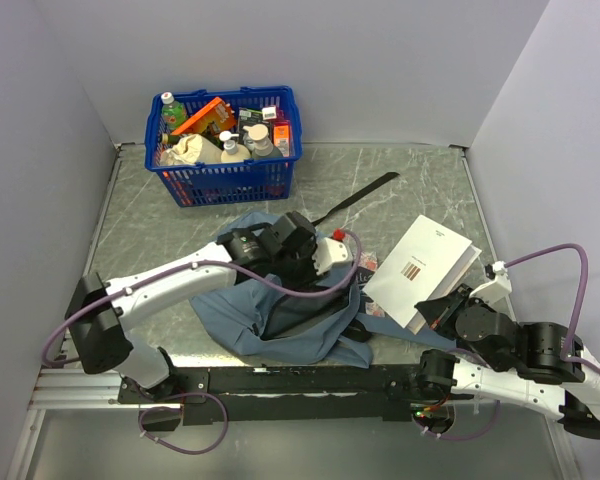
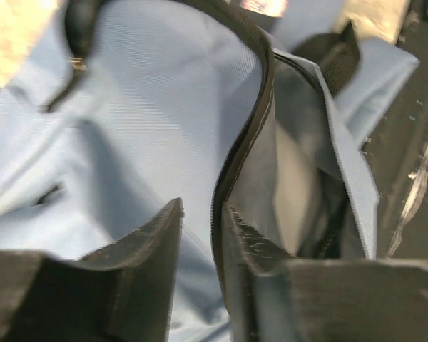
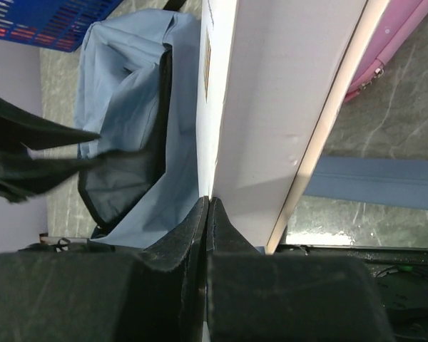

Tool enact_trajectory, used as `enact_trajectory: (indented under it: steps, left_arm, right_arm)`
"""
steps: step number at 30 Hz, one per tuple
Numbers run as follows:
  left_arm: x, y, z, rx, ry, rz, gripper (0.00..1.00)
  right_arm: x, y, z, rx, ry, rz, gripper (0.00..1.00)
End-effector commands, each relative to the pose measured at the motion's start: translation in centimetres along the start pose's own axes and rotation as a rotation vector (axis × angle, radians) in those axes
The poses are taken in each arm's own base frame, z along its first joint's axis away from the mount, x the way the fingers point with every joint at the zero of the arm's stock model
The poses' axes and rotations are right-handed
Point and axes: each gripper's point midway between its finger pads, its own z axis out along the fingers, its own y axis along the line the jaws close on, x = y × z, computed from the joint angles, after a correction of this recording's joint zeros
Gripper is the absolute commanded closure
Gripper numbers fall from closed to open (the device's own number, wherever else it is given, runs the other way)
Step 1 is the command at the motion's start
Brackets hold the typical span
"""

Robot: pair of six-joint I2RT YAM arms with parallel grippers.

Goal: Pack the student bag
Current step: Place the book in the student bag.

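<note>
A: Top view first. Where's the student bag?

B: The student bag [image 1: 230,315] lies crumpled mid-surface [image 1: 420,190], just ahead of the arm bases. The left arm [image 1: 180,275] reaches across it, with the wrist over the bag's upper part.

A: Anything else?

B: A blue basket [image 1: 225,150] stuffed with bottles and packets sits at the far edge, apart from the bag. A black strap [image 1: 358,195] lies flat on the stone between the basket and a white book [image 1: 425,262]. The book is tilted, just right of the bag. The right arm [image 1: 520,352] is at its near corner.

A: Left wrist view?

B: The left gripper [image 2: 203,208] is low over the bag fabric, spread a little. The dark zipper edge of the bag's opening runs up between the jaws, close against the right-hand one. Blue cloth shows in the gap beside the other, so it isn't pinched. The bag mouth gapes to the right of that edge.

A: Right wrist view?

B: The right gripper [image 3: 208,203] is pressed together, pinching a thin edge of the white book, which stands up from the tips. The bag is on the left with its dark inside showing. A pink pencil case [image 3: 392,35] is at top right on the surface, on the book's other side. A corner of the basket is at top left.
</note>
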Motion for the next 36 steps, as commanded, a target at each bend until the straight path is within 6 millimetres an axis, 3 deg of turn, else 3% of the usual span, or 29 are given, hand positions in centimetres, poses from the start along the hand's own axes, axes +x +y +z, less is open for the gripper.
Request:
enact_trajectory:
  steps: [1,4,5,8,10,11,12,13,14,17,22,28,30,33,36]
  left_arm:
    - [-2.9,1.9,-3.9,-0.113,-0.118,-0.023,0.72]
    - [-2.6,3.9,-5.2,-0.247,-0.151,-0.076,0.96]
    - [-1.7,5.1,-5.5,-0.306,-0.136,-0.103,0.99]
    - [-0.7,4.4,-6.0,-0.266,-0.134,-0.115,0.99]
    - [-0.8,2.7,-6.2,-0.177,-0.134,-0.126,0.94]
    - [-1.7,1.9,-6.7,-0.128,-0.157,-0.125,0.85]
    - [-2.1,-0.5,-7.1,0.004,-0.170,-0.117,0.76]
    - [-2.6,-1.6,-7.4,0.060,-0.190,-0.129,0.63]
    - [-3.1,-2.7,-7.7,0.111,-0.203,-0.124,0.39]
    - [-2.3,-6.0,-6.6,0.228,-0.158,-0.097,0.36]
    - [-0.3,-7.8,-3.6,0.245,-0.081,-0.042,0.36]
    - [1.0,-7.0,-1.0,0.165,-0.021,0.030,0.36]
    - [1.4,-5.5,-0.1,0.080,0.000,0.058,0.37]
    - [1.3,-3.7,0.3,-0.009,0.009,0.064,0.42]
    - [0.6,-3.1,-0.1,-0.034,-0.027,0.068,0.44]
  right_arm:
    - [-1.0,1.0,-0.3,-0.033,-0.031,-0.003,1.00]
    - [-2.0,2.3,-0.7,-0.086,-0.057,0.020,1.00]
    - [-2.3,2.8,-0.9,-0.108,-0.064,0.015,1.00]
    - [-2.8,4.6,-1.1,-0.158,-0.076,0.001,1.00]
    - [-2.8,5.2,-1.0,-0.151,-0.071,-0.023,1.00]
    - [-2.7,5.4,-0.9,-0.146,-0.069,-0.032,1.00]
    - [-2.5,5.4,-0.6,-0.133,-0.064,-0.042,1.00]
    - [-2.4,5.4,-0.5,-0.126,-0.062,-0.045,1.00]
    - [-2.2,5.1,-0.4,-0.113,-0.059,-0.047,1.00]
    - [-1.8,4.5,-0.2,-0.105,-0.055,-0.030,1.00]
    - [-1.6,3.2,-0.2,-0.085,-0.051,-0.004,1.00]
    - [-1.6,3.3,-0.2,-0.077,-0.048,-0.013,1.00]
    - [-1.4,3.4,-0.1,-0.076,-0.045,-0.020,1.00]
    - [-1.3,3.4,0.0,-0.083,-0.042,-0.017,1.00]
    - [-1.1,3.3,0.0,-0.083,-0.037,-0.013,1.00]
